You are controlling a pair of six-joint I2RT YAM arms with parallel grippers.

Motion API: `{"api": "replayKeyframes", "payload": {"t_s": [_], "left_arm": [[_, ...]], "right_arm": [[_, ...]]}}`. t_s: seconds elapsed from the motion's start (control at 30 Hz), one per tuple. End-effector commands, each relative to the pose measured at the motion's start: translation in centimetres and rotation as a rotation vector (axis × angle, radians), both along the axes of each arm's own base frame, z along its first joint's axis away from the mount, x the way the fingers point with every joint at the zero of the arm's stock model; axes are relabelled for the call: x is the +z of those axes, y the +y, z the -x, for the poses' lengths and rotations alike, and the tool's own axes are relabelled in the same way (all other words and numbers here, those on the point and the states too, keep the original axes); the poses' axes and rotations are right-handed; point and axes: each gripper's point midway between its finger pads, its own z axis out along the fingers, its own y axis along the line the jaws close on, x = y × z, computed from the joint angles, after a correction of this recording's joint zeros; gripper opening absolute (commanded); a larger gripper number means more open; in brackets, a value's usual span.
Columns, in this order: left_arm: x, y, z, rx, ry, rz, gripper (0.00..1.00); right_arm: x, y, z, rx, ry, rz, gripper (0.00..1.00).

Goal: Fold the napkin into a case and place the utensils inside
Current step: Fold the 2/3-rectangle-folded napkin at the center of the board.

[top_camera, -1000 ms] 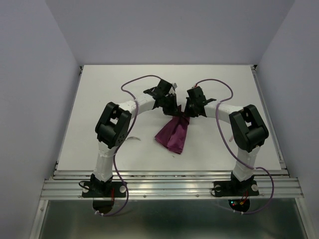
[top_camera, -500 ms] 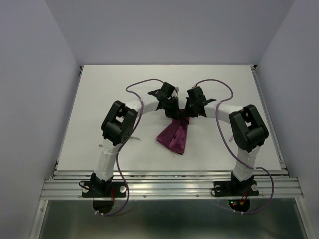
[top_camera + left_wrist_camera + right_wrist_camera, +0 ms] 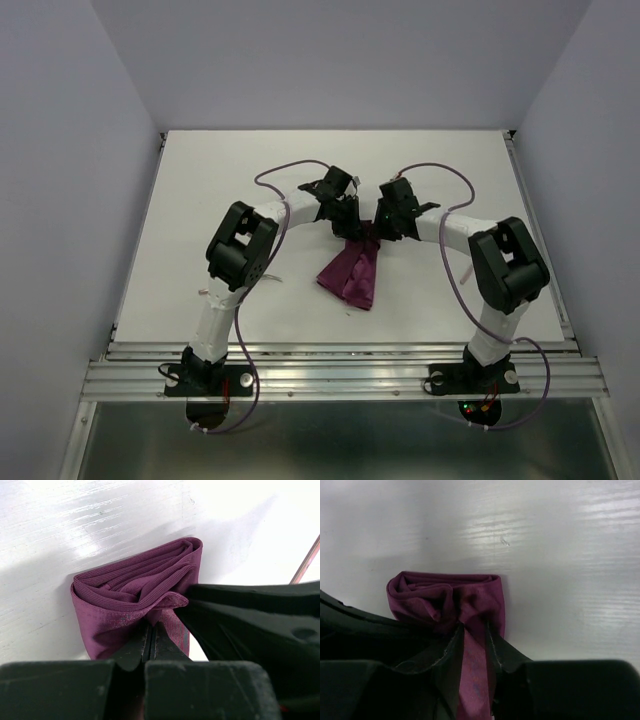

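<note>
Overhead and wrist views of the napkin, a plain, dark burgundy-purple cloth folded into a narrow, elongated bundle. It lies near the middle of the white surface, between the two arms, with its long axis running from the near side up toward the jaws. At the far end, seen from the left wrist, the layers stack into a rounded, looped fold whose edges show as parallel ridges.

The left gripper has its jaws closed on the napkin, pinching a gathered pleat just below the looped end. The right gripper has its jaws parted, with a flat band of the cloth running between them. Whether they press on the band cannot be told.

In the overhead view both grippers meet over the napkin's far end and hide it. A dark part of the right arm fills the right side of the left wrist view. A thin pinkish line is cut off at that view's right edge and cannot be identified. A pale sliver beside the left arm's elbow is too small to make out.
</note>
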Motion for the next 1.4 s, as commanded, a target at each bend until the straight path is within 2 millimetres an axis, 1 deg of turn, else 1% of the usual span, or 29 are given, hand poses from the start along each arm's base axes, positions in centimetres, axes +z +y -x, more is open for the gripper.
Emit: {"api": "replayKeyframes", "payload": {"t_s": [0.0, 0.03, 0.07, 0.13, 0.17, 0.2, 0.23, 0.3, 0.33, 0.37, 0.4, 0.43, 0.47, 0.57, 0.63, 0.77, 1.0, 1.13, 1.17, 1.33, 1.37], "left_arm": [[-0.5, 0.1, 0.1, -0.026, -0.011, -0.029, 0.0], [-0.5, 0.1, 0.1, -0.027, -0.012, -0.029, 0.0], [-0.6, 0.1, 0.1, -0.028, -0.012, -0.03, 0.0], [-0.7, 0.1, 0.1, -0.032, -0.012, -0.033, 0.0], [-0.7, 0.2, 0.2, -0.032, -0.011, -0.034, 0.0], [-0.8, 0.2, 0.2, -0.033, -0.011, -0.035, 0.0], [-0.6, 0.2, 0.2, -0.033, -0.013, -0.033, 0.0], [-0.7, 0.2, 0.1, -0.033, -0.014, -0.034, 0.0], [-0.5, 0.2, 0.2, -0.034, -0.017, -0.032, 0.0], [-0.5, 0.2, 0.2, -0.035, -0.018, -0.032, 0.0], [-0.5, 0.2, 0.1, -0.034, -0.018, -0.032, 0.0], [-0.5, 0.3, 0.1, -0.035, -0.018, -0.032, 0.0], [-0.6, 0.2, 0.2, -0.038, -0.017, -0.032, 0.0], [-0.5, 0.2, 0.2, -0.04, -0.019, -0.031, 0.0], [-0.4, 0.2, 0.2, -0.041, -0.022, -0.031, 0.0], [-0.3, 0.2, 0.2, -0.044, -0.023, -0.033, 0.0], [-0.3, 0.1, 0.1, -0.05, -0.026, -0.033, 0.0], [0.0, 0.2, 0.0, -0.052, -0.036, -0.037, 0.0], [0.1, 0.2, 0.0, -0.057, -0.04, -0.035, 0.0], [0.4, 0.3, 0.0, -0.075, -0.056, -0.037, 0.0], [0.5, 0.2, 0.0, -0.078, -0.058, -0.035, 0.0]], "right_arm": [[3.3, -0.9, -0.5, -0.046, -0.072, -0.015, 0.32], [3.8, -0.9, -0.4, -0.045, -0.081, -0.021, 0.36], [4.0, -1.2, -0.5, -0.052, -0.084, -0.025, 0.37], [4.2, -1.5, -0.6, -0.057, -0.088, -0.031, 0.43], [4.2, -1.2, -0.5, -0.048, -0.085, -0.045, 0.5], [4.2, -1.0, -0.4, -0.035, -0.083, -0.055, 0.54], [4.0, -1.4, -0.5, -0.041, -0.076, -0.061, 0.62], [3.6, -1.4, -0.5, -0.036, -0.068, -0.075, 0.69], [3.5, -1.4, -0.5, -0.029, -0.059, -0.094, 0.74], [3.3, -1.4, -0.5, -0.025, -0.057, -0.091, 0.77], [2.7, -0.8, -0.2, 0.001, -0.034, -0.107, 0.79], [2.6, -0.5, -0.1, 0.022, -0.028, -0.113, 0.81], [2.3, -0.8, -0.3, 0.016, -0.022, -0.112, 0.81], [1.5, -0.7, -0.3, 0.018, -0.017, -0.119, 0.81], [0.9, -0.4, -0.3, 0.022, -0.007, -0.128, 0.79], [0.7, 0.5, -0.4, 0.049, -0.011, -0.175, 0.79], [-0.7, 0.8, -0.6, 0.047, 0.02, -0.179, 0.76], [-1.3, 0.9, -0.6, 0.029, 0.041, -0.183, 0.69], [-1.3, 0.9, -0.7, 0.024, 0.039, -0.184, 0.66], [-1.4, 1.1, -1.1, 0.008, 0.047, -0.192, 0.59], [-1.5, 1.1, -1.1, 0.007, 0.049, -0.19, 0.55]]}}
